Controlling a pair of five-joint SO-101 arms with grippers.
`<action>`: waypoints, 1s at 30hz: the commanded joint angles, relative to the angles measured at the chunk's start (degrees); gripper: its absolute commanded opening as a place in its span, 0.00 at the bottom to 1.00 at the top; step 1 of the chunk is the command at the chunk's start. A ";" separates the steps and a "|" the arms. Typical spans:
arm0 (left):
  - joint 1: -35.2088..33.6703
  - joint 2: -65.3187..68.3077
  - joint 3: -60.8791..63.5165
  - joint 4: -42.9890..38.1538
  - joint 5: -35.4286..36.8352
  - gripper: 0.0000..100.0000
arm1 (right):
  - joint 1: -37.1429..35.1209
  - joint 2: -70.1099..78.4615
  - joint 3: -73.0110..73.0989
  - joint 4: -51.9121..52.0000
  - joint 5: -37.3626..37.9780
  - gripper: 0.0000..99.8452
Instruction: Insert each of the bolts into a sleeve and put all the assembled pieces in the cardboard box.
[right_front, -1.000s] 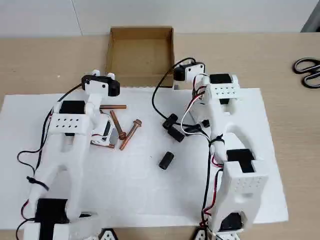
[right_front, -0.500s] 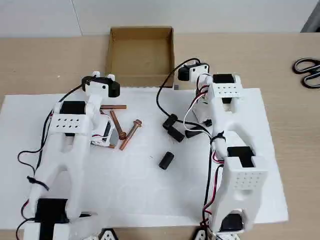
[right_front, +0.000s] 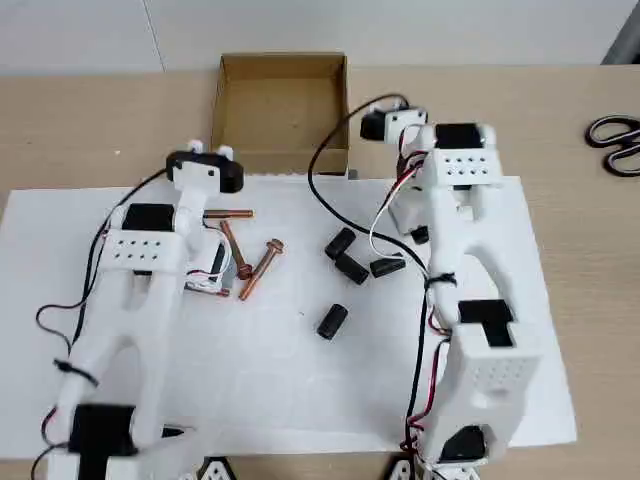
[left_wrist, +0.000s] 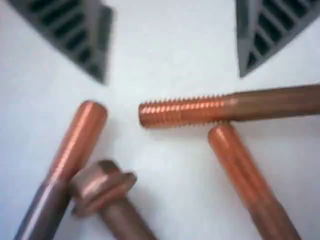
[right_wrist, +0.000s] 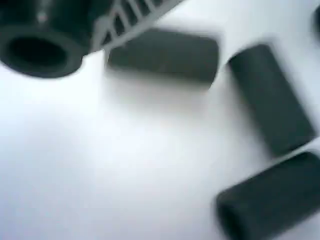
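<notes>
Arms (right_front: 130, 290) stand at the near edge of a white sheet (right_front: 300, 400). Nearest of the parts, a lone sleeve (right_front: 332, 321) lies mid-sheet, its axis slanting from near-left to far-right. Beyond it, three more sleeves (right_front: 351, 268) cluster just beside the right gripper (right_front: 412, 236); whether that gripper grasps anything I cannot tell. To the left, the left gripper (left_wrist: 172, 72) hangs released, fingers (left_wrist: 85, 35) spread wide, over the bolts (right_front: 260, 268). One bolt slants with its head far-right. A second (right_front: 235, 250) runs near to far, with its head at the near end, just beside the first's shank. A third (right_front: 228, 214), farther off, lies left to right. Farthest, the box (right_front: 283, 110) sits open past the sheet's far edge, and scissors (right_front: 615, 132) lie at the table's far right.
</notes>
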 joint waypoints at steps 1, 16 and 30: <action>1.32 -6.07 -0.40 -4.40 1.41 0.05 | 1.36 -6.64 -2.73 3.21 -0.79 0.00; 6.15 11.96 -13.41 -6.15 -5.36 0.15 | 11.74 -7.34 -2.64 6.37 -0.88 0.00; 10.99 25.58 -26.77 3.43 -5.80 0.15 | 11.38 -6.99 -2.02 5.58 -0.88 0.00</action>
